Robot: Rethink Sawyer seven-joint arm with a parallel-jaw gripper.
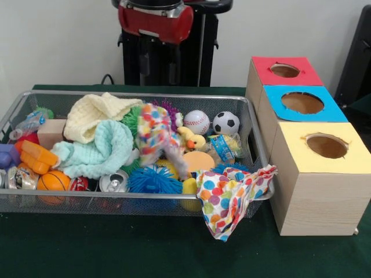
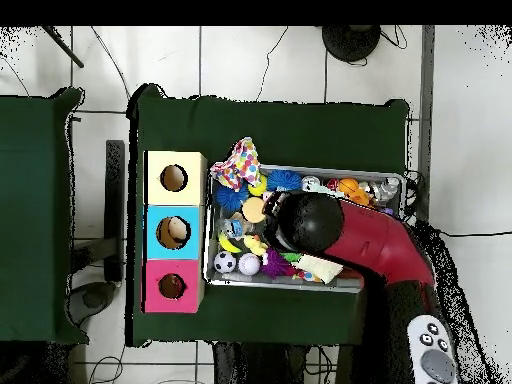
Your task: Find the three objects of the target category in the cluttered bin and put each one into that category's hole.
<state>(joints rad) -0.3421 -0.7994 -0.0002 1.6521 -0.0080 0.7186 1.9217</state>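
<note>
**Arm over the bin, gripper open and empty**

The wire bin (image 1: 258,136) sits on the green table (image 1: 116,249), packed with clutter. Beside it stands a row of three wooden boxes, each with a round hole in its coloured top: the red box (image 1: 284,70) farthest back, the blue box (image 1: 301,103) in the middle and the yellow box (image 1: 324,146) nearest the camera.

In the overhead view the red and black arm (image 2: 345,232) reaches across the bin, its black round head covering the middle of it. The gripper does not show in that view, but in the front view its fingers show faintly against the black stand, wide open and not holding anything.

In the front view a polka-dot cloth (image 1: 155,130) stands up from the middle of the clutter, blurred. A second polka-dot cloth (image 1: 232,197) hangs over the bin's near right corner, partly outside. A yellow knitted cloth (image 1: 95,116) and a mint knitted cloth (image 1: 101,147) lie piled on the left half.

A baseball (image 1: 196,121) and a soccer ball (image 1: 226,123) rest side by side along the far wall. A small basketball (image 1: 53,180) and a drink can (image 1: 114,182) lie against the near wall, with a blue spiky ball (image 1: 153,179) just to the right of the can. A rubber duck (image 1: 191,139) sits below the baseball
</note>
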